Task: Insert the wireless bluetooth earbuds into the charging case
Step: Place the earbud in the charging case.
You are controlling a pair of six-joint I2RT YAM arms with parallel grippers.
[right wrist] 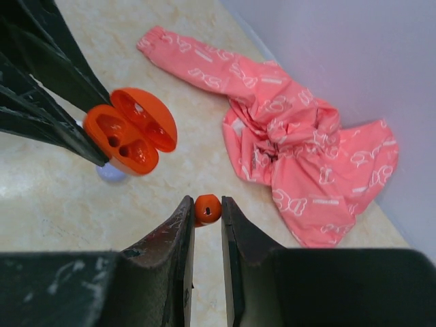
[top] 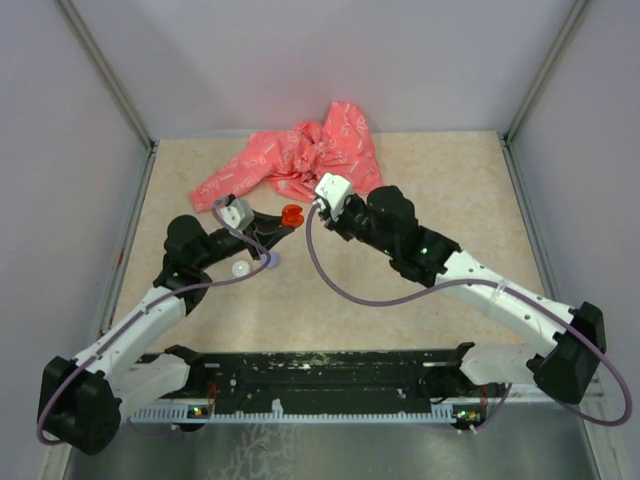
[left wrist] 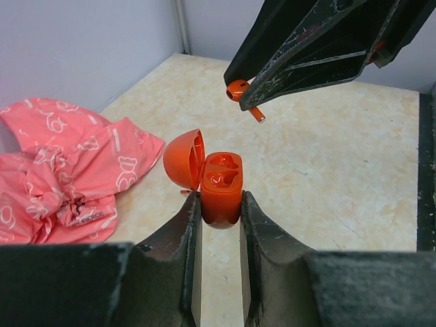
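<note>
My left gripper (left wrist: pixel 220 204) is shut on the red-orange charging case (left wrist: pixel 221 187) and holds it above the table, lid swung open to the left. The case also shows in the top view (top: pixel 291 214) and the right wrist view (right wrist: pixel 126 136), its two wells facing up. My right gripper (right wrist: pixel 207 204) is shut on one small red earbud (right wrist: pixel 207 209). In the left wrist view this earbud (left wrist: pixel 240 90) hangs just above and behind the case, stem pointing down. In the top view, the right gripper (top: pixel 312 210) is right beside the case. A second red earbud lies on the table, partly hidden behind the case in the left wrist view.
A crumpled pink printed cloth (top: pixel 300 160) lies at the back of the table, just behind both grippers. A white disc (top: pixel 240 270) and a lavender disc (top: pixel 271 259) lie on the table under the left arm. Grey walls enclose the table.
</note>
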